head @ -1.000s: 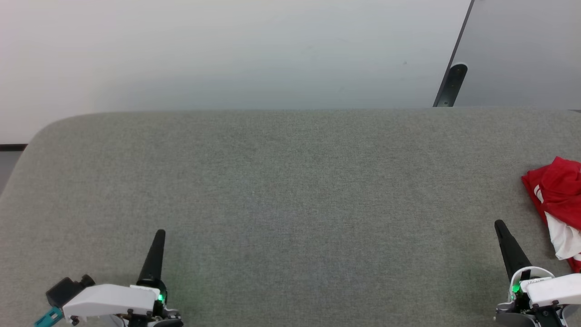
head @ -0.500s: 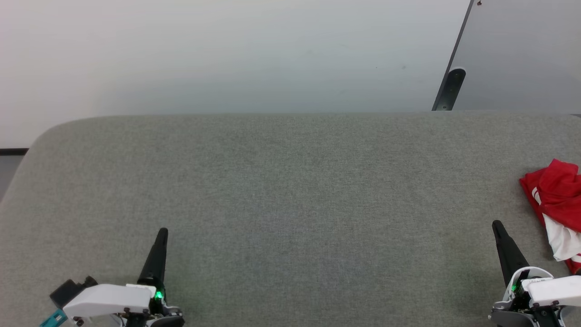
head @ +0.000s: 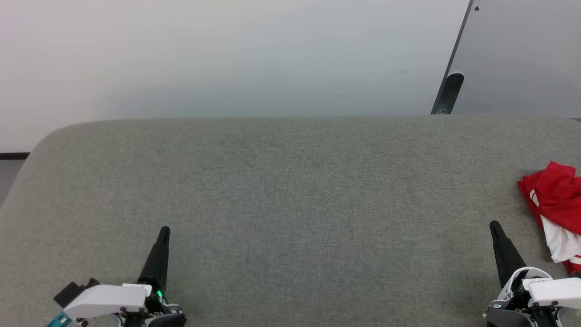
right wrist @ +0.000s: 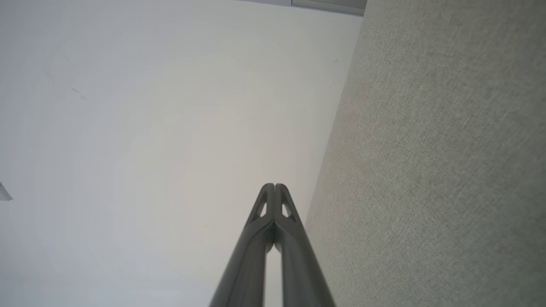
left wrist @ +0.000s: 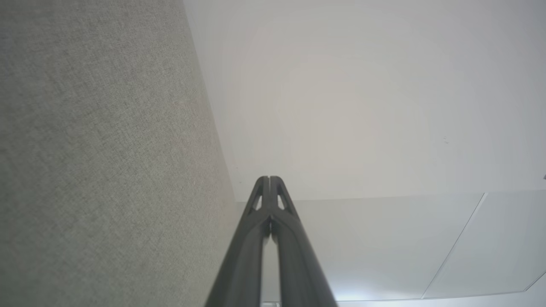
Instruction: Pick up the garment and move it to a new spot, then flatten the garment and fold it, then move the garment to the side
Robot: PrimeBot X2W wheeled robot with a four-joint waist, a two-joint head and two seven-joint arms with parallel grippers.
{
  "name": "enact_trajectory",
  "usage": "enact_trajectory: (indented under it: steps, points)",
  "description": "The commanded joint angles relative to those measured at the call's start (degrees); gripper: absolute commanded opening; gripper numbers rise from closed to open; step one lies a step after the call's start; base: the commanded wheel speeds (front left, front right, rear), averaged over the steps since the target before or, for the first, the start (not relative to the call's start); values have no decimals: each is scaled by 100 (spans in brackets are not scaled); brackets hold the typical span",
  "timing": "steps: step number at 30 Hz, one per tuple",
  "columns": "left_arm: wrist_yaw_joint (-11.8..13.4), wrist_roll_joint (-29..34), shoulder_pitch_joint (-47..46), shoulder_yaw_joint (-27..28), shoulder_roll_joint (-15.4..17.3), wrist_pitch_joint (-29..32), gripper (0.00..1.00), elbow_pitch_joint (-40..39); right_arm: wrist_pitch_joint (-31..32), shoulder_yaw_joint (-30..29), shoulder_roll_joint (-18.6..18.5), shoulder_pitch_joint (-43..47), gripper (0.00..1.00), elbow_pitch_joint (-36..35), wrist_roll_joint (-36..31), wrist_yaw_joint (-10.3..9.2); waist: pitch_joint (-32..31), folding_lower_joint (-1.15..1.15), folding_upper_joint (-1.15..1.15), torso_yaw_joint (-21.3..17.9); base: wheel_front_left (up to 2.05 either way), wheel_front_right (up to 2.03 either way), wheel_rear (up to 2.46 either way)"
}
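Spanning the head view: grey bench (head: 290, 181). Lying bunched at its right edge, partly cut off: garment (head: 554, 200), long axis near-to-far, just beside and forward-right of right gripper (head: 494, 226). Well apart: left gripper (head: 164, 230). Both closed on nothing, fingers pressed together.

Grey woven-fabric tabletop (head: 290, 190): below both grippers, runs fwd and to either side of left gripper (head: 164, 231) and right gripper (head: 493, 225). Rounded corner fwd-left of left gripper. Off-white wall (head: 227, 54): beyond far edge, well fwd of both. Dark strip (head: 13, 156): at wall base, far left of left gripper. Black slanted post (head: 448, 93) w/ pale rounded top: well fwd of right gripper, slightly to its left, behind far edge. Grey panel (head: 522, 54): fwd of right gripper, right of post. Left wrist view: fabric to left of gripper, pale wall w/ thin seams (left wrist: 452, 247) to right.
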Motion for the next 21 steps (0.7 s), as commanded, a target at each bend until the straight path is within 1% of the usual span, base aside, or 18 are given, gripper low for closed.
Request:
enact_trajectory:
  steps: [1,12,21]
  points:
    - [-40,-119,-62,28,-17,24,0,6,-17,-20,21,-81,0,14,101,-3,-9,0,0,0,0,0,0]
    - [-63,-501,-82,66,-74,128,0,45,-32,-33,110,-83,0,77,415,-4,-68,0,0,-4,0,0,0]
    - [-63,-483,-80,63,-68,127,0,42,-32,-29,100,-73,0,75,392,-4,-68,0,0,-4,0,0,0]
